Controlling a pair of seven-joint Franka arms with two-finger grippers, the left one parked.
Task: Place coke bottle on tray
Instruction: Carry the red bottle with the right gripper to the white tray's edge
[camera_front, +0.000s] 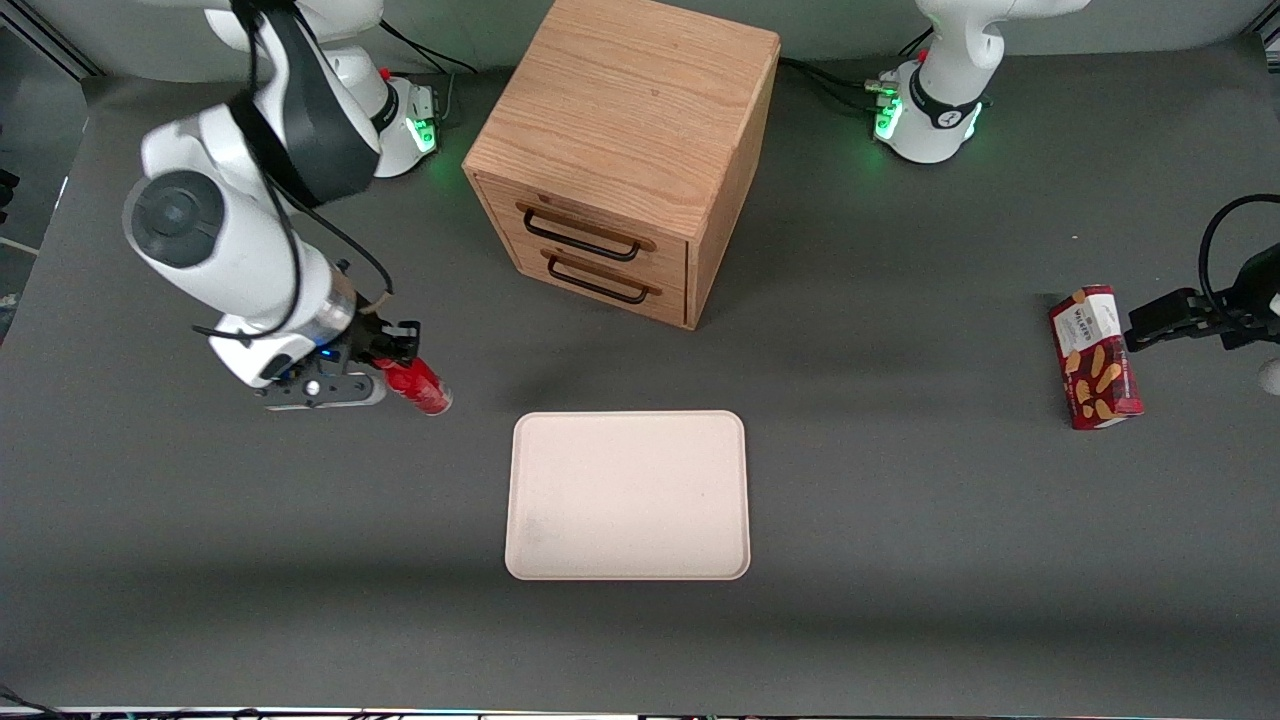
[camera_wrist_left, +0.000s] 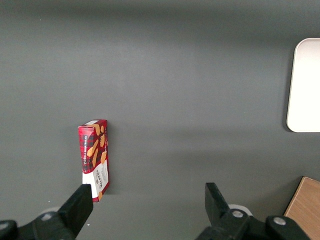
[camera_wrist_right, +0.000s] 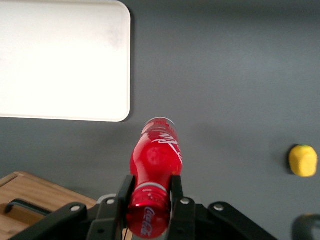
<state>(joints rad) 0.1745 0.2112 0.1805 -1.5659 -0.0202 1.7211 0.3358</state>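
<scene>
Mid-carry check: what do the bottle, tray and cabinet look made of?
Coke bottle, clamped in the gripper: glossy red, probably plastic; highlights on its body. Tray: matte pale beige, likely plastic or fibre composite. Drawer cabinet: wood, visible grain; dark handles look like metal.

Dark grey table (camera_front: 900, 520): pale tray (camera_front: 628, 495) sits lower centre of the front view, wooden drawer cabinet (camera_front: 625, 150) top centre, red biscuit box (camera_front: 1095, 357) at the right edge, small yellow lump (camera_wrist_right: 303, 160) far off to the left.

The gripper (camera_front: 385, 362) hangs over the mid-left, clamping the coke bottle (camera_front: 418, 385).
</scene>
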